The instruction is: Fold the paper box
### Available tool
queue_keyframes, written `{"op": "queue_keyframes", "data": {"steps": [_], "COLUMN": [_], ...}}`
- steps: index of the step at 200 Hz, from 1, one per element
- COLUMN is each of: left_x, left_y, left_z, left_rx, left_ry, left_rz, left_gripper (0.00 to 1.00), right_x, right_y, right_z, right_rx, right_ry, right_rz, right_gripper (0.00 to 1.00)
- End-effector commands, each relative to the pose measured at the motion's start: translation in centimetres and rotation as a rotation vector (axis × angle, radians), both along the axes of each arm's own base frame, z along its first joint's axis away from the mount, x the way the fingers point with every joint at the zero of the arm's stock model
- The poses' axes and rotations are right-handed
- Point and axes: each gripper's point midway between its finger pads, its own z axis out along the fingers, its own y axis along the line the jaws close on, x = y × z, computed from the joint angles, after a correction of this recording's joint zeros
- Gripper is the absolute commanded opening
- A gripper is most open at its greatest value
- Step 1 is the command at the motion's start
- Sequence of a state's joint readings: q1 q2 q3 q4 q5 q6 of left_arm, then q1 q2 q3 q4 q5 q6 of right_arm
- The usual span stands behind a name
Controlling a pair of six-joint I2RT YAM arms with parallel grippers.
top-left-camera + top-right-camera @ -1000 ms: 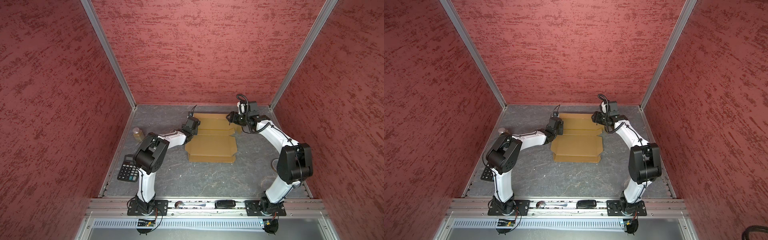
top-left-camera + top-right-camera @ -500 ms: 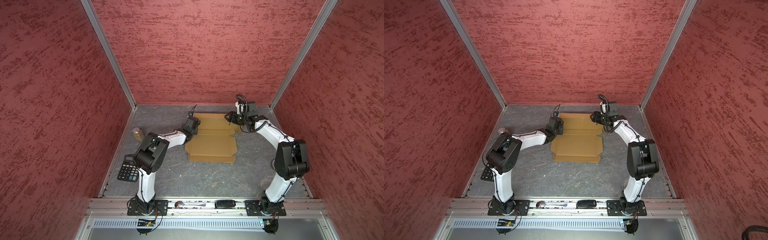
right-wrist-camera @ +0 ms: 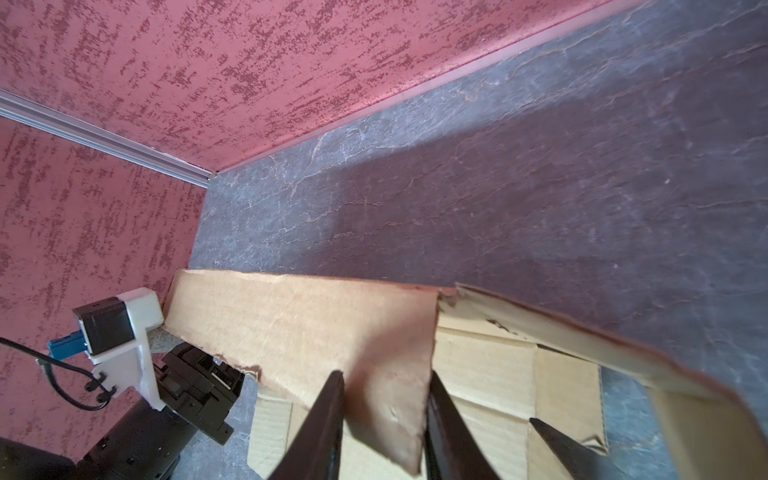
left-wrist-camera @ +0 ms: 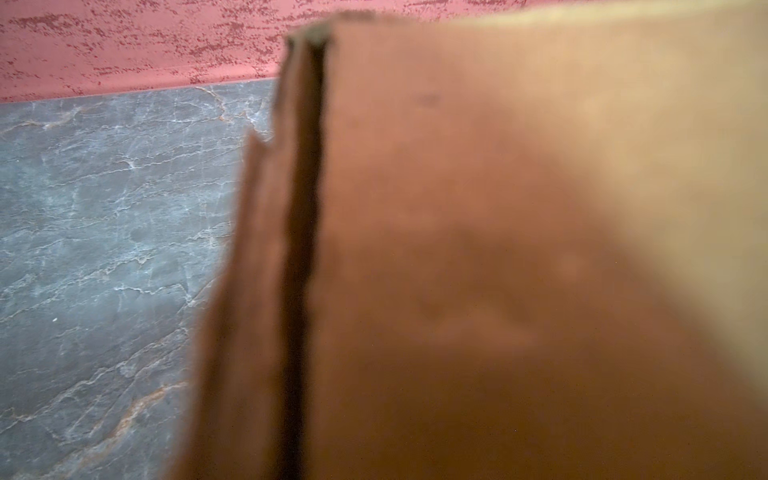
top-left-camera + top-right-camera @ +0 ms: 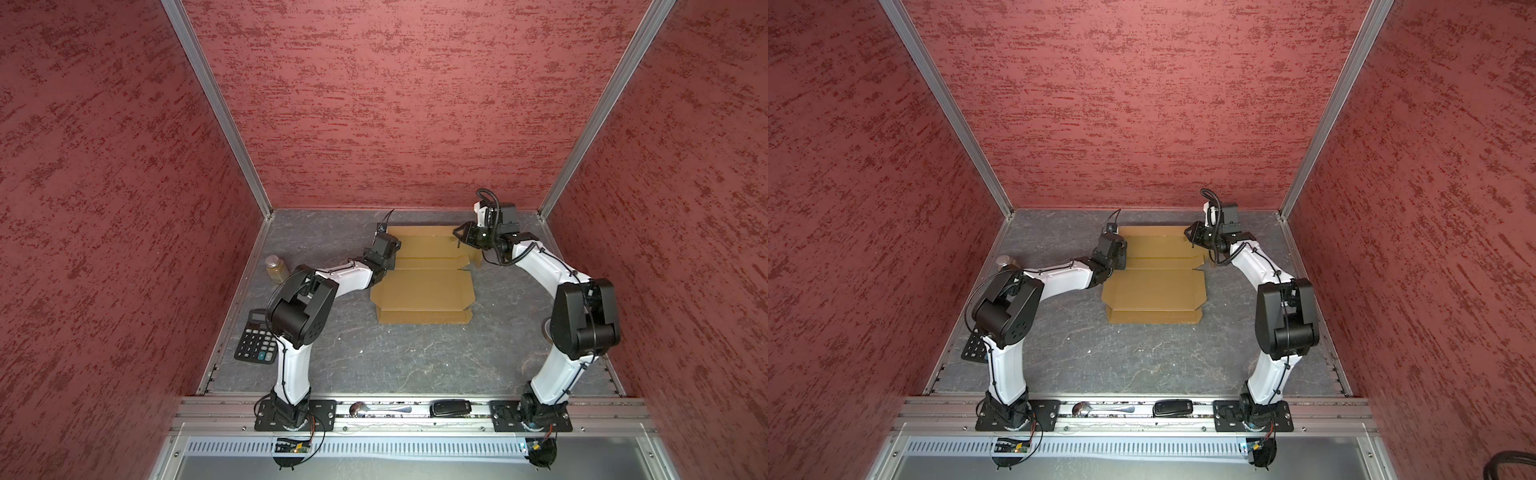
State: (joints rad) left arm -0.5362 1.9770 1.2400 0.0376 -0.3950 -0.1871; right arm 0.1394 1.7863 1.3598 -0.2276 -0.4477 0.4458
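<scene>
Right wrist view: right gripper (image 3: pixel 386 386) apart, astride paper box (image 3: pixel 291 332) flap; left gripper (image 3: pixel 216 372) closed, far edge. Looks light, stiff, tearable; pinch near crease.

Grey stone-veined table (image 5: pixel 415 361): tan paper box (image 5: pixel 424 291) on far middle, near panels flat on surface. Small lidded jar (image 5: pixel 276 268) upright by left edge, well apart from box. Black calculator (image 5: pixel 255 345) flat near left edge, closer to front than jar. Front metal rail (image 5: pixel 606 413): spoon (image 5: pixel 374 409) and black oblong item (image 5: pixel 450 406) lying near each other, not touching.
</scene>
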Motion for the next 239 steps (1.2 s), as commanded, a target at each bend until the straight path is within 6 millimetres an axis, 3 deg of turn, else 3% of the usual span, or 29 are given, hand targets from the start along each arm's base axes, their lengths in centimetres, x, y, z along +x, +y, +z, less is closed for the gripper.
{"op": "queue_keyframes", "data": {"steps": [1,37,89,106,136,170,239], "left_x": [-0.2,-0.1,-0.2,-0.2,-0.1,0.2,0.3], "left_y": [-0.6,0.0,0.9,1.0,0.6,0.1,0.0], "left_z": [0.7,0.7,0.5,0.4,0.3,0.6,1.1], "left_rx": [-0.006,-0.022,-0.031,-0.031,-0.039,-0.041,-0.030], "left_ry": [0.002,0.011,0.045,0.056,0.067,0.085,0.102], "left_rz": [-0.015,0.005,0.039,0.039,0.027,0.003,-0.017], "left_gripper": [0.09,0.09,0.08,0.08,0.08,0.08,0.08], "right_x": [0.2,-0.3,-4.0,-5.6,-7.4,-8.0,-6.0], "right_y": [0.4,-1.1,-2.3,-2.4,-2.5,-1.8,-1.2], "right_z": [0.7,1.4,4.1,4.1,2.7,-0.1,-5.3], "right_rx": [0.032,-0.028,-0.081,-0.089,-0.103,-0.127,-0.163], "right_ry": [-0.029,-0.028,-0.067,-0.057,-0.036,0.001,0.005], "right_rz": [0.021,-0.027,-0.038,-0.026,-0.024,-0.006,-0.021], "right_gripper": [0.37,0.57,0.61,0.62,0.62,0.61,0.67]}}
